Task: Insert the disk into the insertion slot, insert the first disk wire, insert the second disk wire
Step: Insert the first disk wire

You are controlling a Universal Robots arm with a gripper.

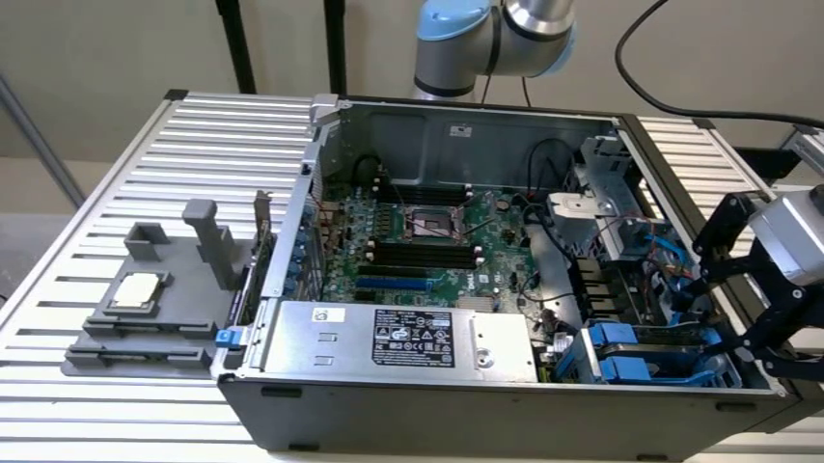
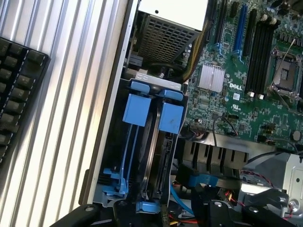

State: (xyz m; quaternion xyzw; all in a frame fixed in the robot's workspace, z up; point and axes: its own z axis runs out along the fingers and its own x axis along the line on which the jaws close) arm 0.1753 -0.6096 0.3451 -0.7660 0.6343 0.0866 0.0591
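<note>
REMOTE CELL: My end effector [image 1: 728, 318] hangs at the rim of the open dark-grey metal computer case [image 1: 515, 415], black fingers [image 2: 90, 211] spread apart and gripping nothing. It sits at the near end of the rectangular blue-grey plastic drive cage with bright blue clips [image 2: 110, 156].

The flat silver-grey disk in its bright blue plastic frame [image 2: 169, 118] stands on edge inside that cage, directly ahead of the end effector. I judge it seated or nearly so. A thin blue cable [image 2: 181, 198] lies just beside the fingers, and I cannot tell whether it is plugged in.

Work at this end, as I read it, wants a slow, straight approach in line with the cage's rails, with any push kept square so the frame does not bind.

Room is uneven:
- **One side of the end effector:** the case wall runs against the cage. Beyond it the ribbed aluminium counter [image 2: 71, 94] lies open as far as a black keyboard [image 2: 19, 94].
- **The other side:** the green motherboard [image 2: 246, 71] and loose wiring crowd close.
- **Beyond the cage's far end:** the silver perforated power-supply box [image 2: 165, 38] closes things off.
</note>
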